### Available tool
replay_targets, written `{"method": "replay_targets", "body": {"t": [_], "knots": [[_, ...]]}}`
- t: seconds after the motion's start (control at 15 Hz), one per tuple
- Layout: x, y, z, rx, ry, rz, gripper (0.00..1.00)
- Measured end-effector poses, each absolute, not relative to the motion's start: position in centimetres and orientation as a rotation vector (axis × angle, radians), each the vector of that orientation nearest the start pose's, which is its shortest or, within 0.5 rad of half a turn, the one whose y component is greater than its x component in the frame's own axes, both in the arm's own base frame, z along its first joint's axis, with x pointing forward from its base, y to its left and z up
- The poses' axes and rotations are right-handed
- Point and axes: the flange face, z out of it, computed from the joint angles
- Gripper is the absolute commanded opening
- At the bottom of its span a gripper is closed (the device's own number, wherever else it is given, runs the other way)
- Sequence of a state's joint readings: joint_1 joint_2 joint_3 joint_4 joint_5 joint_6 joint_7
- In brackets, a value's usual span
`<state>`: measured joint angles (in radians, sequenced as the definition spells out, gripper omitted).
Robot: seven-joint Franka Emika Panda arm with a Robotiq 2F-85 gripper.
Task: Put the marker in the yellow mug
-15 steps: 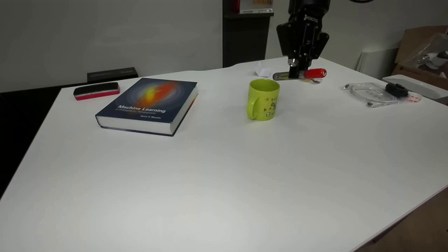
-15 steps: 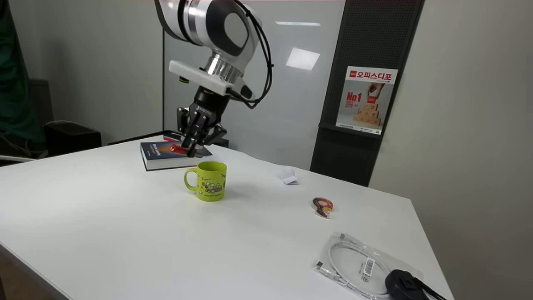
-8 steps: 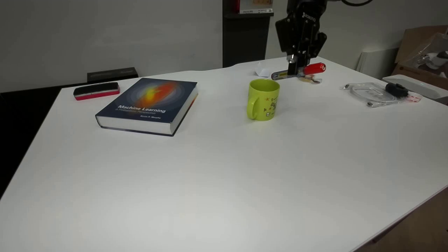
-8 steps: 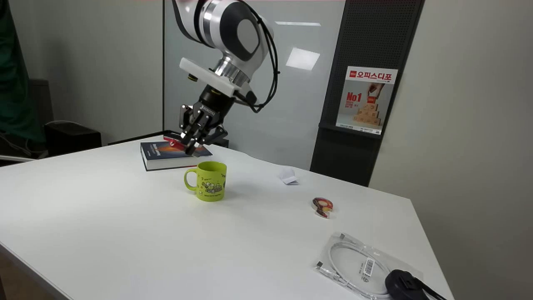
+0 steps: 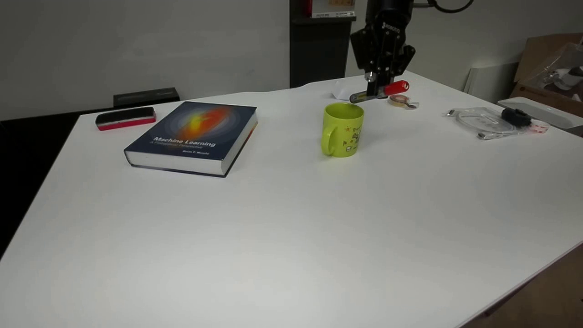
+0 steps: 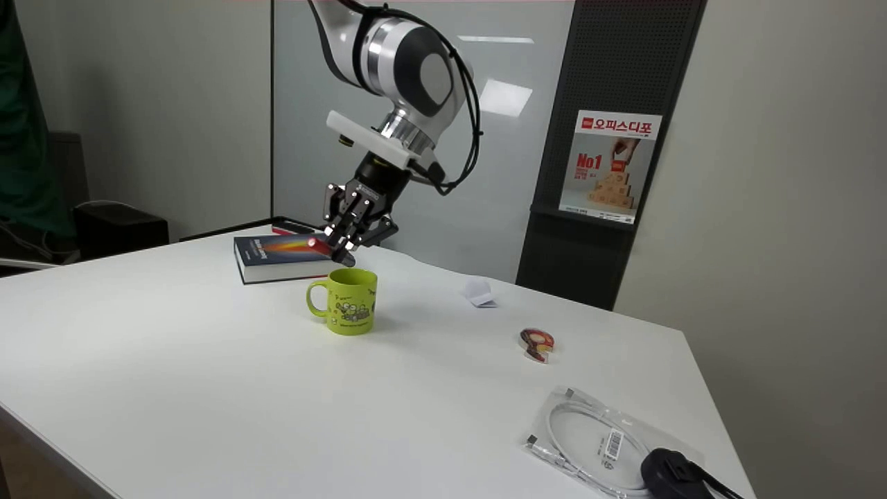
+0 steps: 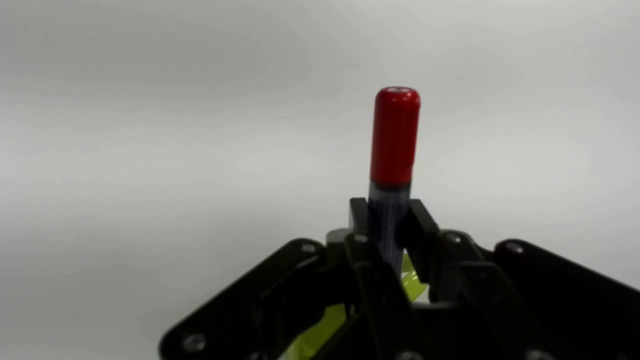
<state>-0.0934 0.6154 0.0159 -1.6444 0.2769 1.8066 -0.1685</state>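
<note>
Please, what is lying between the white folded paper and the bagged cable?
A small red-and-brown item, its kind unclear, lies between the white folded paper and the bagged cable, in both exterior views.

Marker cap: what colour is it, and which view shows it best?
The marker cap is red, seen best in the wrist view.

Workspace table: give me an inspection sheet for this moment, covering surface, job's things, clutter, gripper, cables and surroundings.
Surface: white table; spills, nothing seen.
Job's things: yellow mug upright; marker tilted, red end higher, not yet in the mug.
Clutter: book, red-and-black block, folded paper, small round item, black device.
Gripper: shut on the marker, raised near the mug.
Cables: bagged white cable on the table; black cable along the arm.
Surroundings: poster, green cloth, open cardboard box.
</note>
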Motion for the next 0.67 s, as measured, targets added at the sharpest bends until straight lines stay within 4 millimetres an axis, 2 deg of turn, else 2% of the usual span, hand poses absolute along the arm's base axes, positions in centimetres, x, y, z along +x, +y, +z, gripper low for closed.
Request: {"method": "replay_targets", "body": {"t": [0.2, 0.27, 0.67], "knots": [[64.1, -2.7, 22.3, -2.761, 0.053, 0.606, 0.22], [64.2, -2.7, 22.2, -2.760, 0.053, 0.608, 0.05], [64.0, -2.5, 21.4, -2.751, 0.047, 0.633, 0.05]]}}
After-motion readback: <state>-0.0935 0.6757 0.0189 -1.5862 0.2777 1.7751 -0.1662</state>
